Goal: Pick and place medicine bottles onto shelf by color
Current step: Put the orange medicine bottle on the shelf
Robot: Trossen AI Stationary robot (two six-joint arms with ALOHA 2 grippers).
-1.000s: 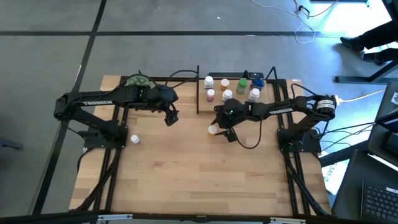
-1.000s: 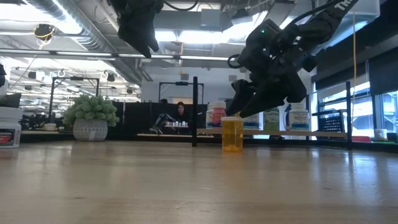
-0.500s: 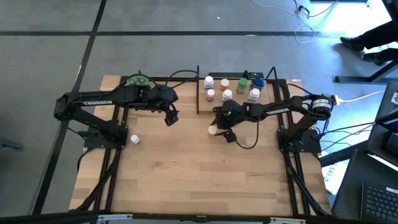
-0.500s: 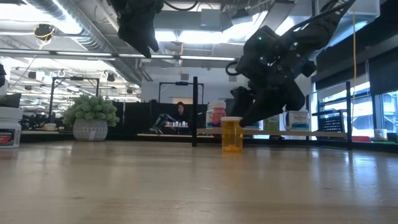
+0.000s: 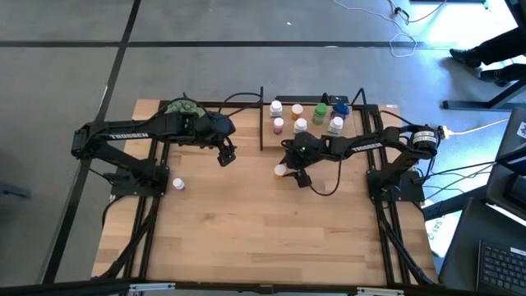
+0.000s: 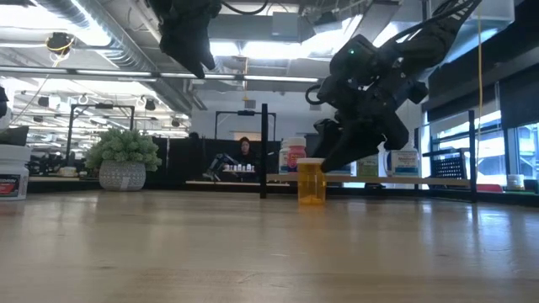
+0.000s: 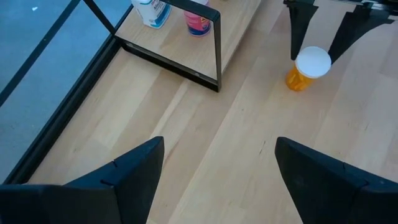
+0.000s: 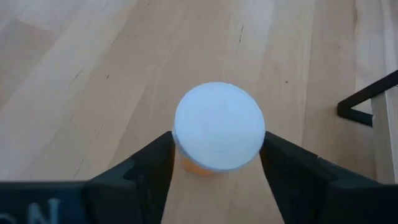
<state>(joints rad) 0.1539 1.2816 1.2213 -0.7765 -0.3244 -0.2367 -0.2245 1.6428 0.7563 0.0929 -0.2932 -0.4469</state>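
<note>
We see the right gripper (image 5: 287,173) around an orange bottle (image 8: 214,140) with a white cap, one finger (image 8: 144,167) on each side, touching it or nearly; a firm hold we cannot tell. The bottle stands upright on the table (image 5: 246,238), at about seven o'clock of the shelf (image 5: 312,130), where other bottles (image 5: 300,125) stand. The left gripper (image 5: 224,156) hangs open, well apart at nine o'clock.

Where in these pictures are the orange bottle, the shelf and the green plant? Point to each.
orange bottle (image 8: 217,126): right wrist view, its white cap.
shelf (image 7: 217,37): left wrist view, black corner post.
green plant (image 6: 123,148): low view, its foliage.
</note>
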